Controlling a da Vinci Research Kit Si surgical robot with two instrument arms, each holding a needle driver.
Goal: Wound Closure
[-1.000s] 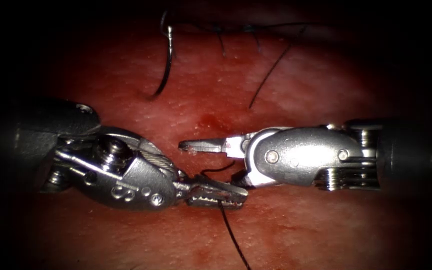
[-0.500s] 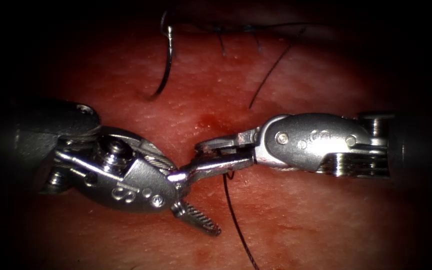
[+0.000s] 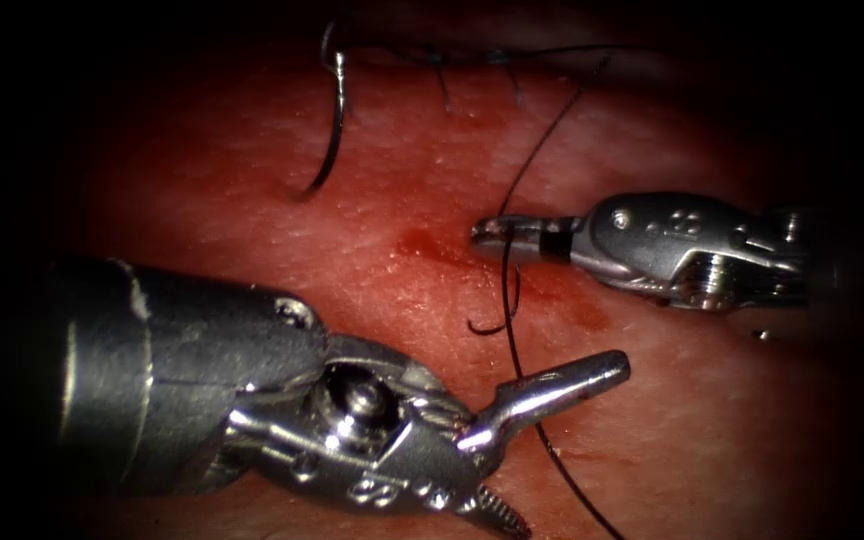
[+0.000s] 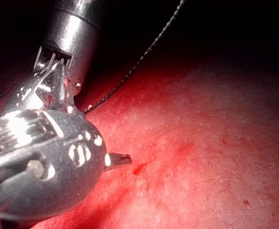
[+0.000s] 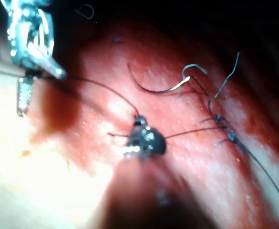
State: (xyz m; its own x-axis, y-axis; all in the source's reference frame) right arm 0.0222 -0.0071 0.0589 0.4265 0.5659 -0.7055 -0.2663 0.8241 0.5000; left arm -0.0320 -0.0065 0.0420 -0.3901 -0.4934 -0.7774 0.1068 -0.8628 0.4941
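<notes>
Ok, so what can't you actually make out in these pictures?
Needle, held by neither tool: whether its tip is in the tissue, too small, endoscope view.
Thread, gripped by the right tool: far end cut off by the endoscope view's lower edge.
Left tool, open and empty: lower finger cut off by that edge.
Stitched cut: lost in the dark rim.

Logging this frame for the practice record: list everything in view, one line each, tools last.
tissue: one, red and pink, under everything.
needle: one, dark curved, lying free on the tissue at upper left, held by no tool.
thread: one long dark strand, running from the stitches at the top down past both tools.
red fluid: one small patch, mid-tissue.
left tool: one, silver, lower left, jaws open, holding nothing.
right tool: one, silver, right, jaws shut on the thread.
</notes>
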